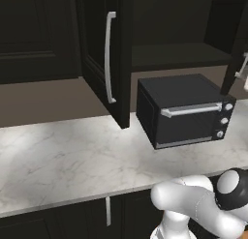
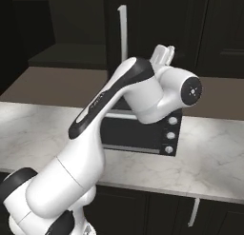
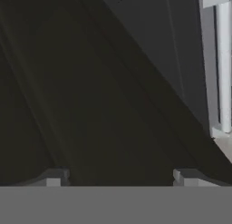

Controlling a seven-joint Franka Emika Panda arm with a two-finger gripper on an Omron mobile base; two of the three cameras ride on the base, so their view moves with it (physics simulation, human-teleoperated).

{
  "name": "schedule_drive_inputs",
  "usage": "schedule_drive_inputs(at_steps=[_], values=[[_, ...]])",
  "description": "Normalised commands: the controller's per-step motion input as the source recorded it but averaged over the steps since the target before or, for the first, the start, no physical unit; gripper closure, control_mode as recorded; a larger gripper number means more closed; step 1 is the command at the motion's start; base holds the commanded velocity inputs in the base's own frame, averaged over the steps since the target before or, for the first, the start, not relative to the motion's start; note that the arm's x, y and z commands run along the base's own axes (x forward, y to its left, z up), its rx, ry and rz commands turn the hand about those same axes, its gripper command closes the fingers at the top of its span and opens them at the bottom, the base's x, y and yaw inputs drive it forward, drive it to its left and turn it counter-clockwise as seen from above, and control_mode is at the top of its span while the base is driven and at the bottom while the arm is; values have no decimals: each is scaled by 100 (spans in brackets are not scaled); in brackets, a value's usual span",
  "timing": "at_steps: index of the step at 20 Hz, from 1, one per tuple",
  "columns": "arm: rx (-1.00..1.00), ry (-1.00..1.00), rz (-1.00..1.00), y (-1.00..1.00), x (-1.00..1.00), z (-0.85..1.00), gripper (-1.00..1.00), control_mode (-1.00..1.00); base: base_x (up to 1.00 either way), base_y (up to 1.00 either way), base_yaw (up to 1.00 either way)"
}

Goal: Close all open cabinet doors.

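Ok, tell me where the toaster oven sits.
The toaster oven sits on the marble counter, right of centre in the left base view, below the open cabinet door.

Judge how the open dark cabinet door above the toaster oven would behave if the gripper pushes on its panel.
The cabinet door looks like a stiff panel, so it probably swings without flexing. Its smooth face may let fingertips slide. The bar handle seems a surer contact.

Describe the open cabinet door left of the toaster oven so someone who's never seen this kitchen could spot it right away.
Start at the white marble counter and find the black toaster oven standing on it. Just left of the oven, a tall, nearly black cabinet door swings out over the counter. Unlike the closed dark panels further left, it juts toward you and carries a long vertical silver bar handle.
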Motion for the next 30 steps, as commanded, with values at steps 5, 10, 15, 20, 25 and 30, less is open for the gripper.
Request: schedule_drive_inputs(at_steps=[5,10,15,20,25,30], values=[[4,-5,17,15,49,5,-100,-100,0,0,0],[2,-8,11,19,54,0,-100,-100,0,0,0],[1,-6,5,19,62,0,-100,-100,0,0,0],[0,-6,0,16,63,0,-100,-100,0,0,0],[0,-3,0,16,58,0,-100,-100,0,0,0],[0,-3,0,25,61,-4,-100,-100,0,0,0]])
